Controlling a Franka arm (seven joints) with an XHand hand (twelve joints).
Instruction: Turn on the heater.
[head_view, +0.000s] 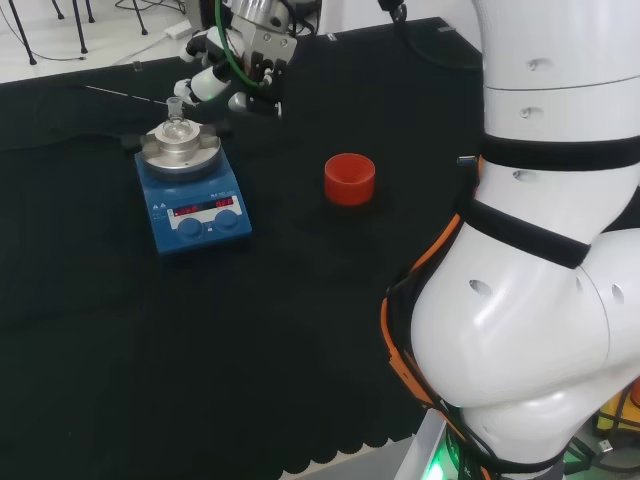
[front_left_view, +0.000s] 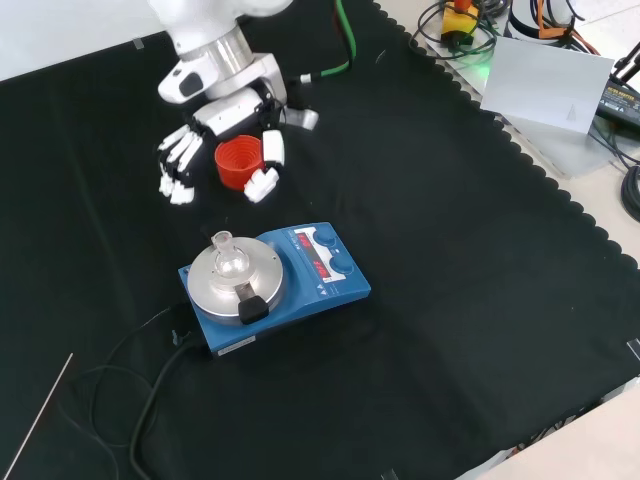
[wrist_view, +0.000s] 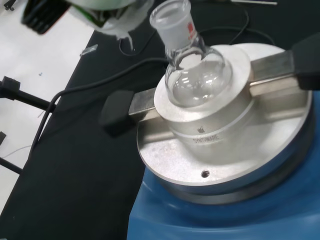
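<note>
Fingers (front_left_view: 178, 165) are being held straight and fanned apart, with nothing being pinched; the thumb side is being carried a little apart from them, and the red ribbed ring (front_left_view: 238, 162) is being seen through the gap in the front view. Nothing is being touched by the hand (front_left_view: 225, 140), which is being held above the desk (front_left_view: 480, 300), up and to the left of the heater (front_left_view: 275, 283) in the front view. In the head view the hand (head_view: 240, 70) is being shown just beyond the heater (head_view: 192, 195), above its far edge.

Landmark for all places is the blue heater, which is being carried by the black cloth of the desk. Its red displays are being shown lit, and its two blue knobs (head_view: 207, 222) are being seen on the near face in the head view. A round metal block (wrist_view: 220, 125) with side handles is being borne on the heater's top, and a clear round-bottom flask (wrist_view: 192, 70) is being seated upright in the block's middle. A black cable (front_left_view: 140, 400) is being trailed from the heater's lower left side in the front view. To the right of the heater in the head view, well apart, the red ribbed ring (head_view: 349, 179) is being left standing on the cloth.
</note>
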